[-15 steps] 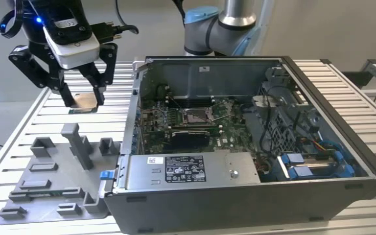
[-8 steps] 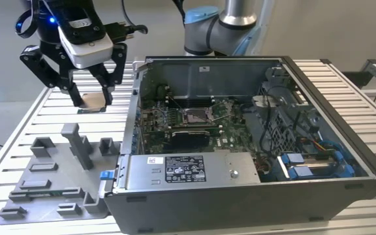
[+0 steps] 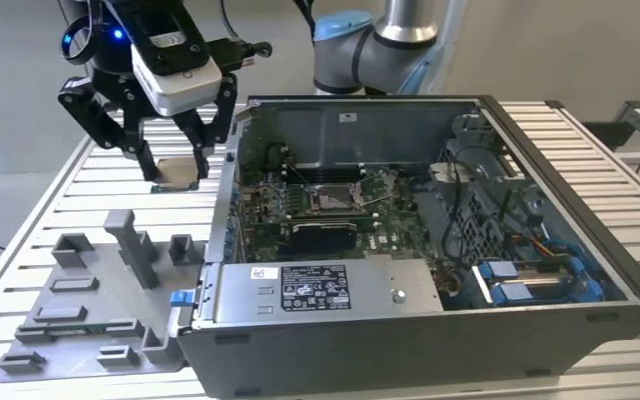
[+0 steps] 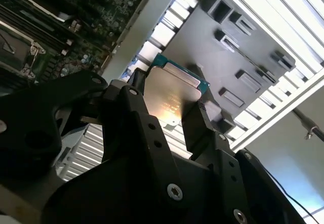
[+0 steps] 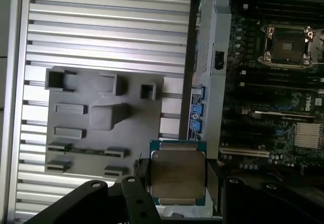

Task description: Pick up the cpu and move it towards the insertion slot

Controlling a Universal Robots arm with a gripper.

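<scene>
Tool point(image 3: 176, 172) grips the chip point(image 5: 177, 177) above the worktop point(image 3: 97, 192), apparently just outside the case point(image 3: 409, 350), apart from the socket point(image 3: 335, 197).

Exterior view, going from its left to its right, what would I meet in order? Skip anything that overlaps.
The cpu held in the gripper → the insertion slot → the blue plastic brackets
</scene>
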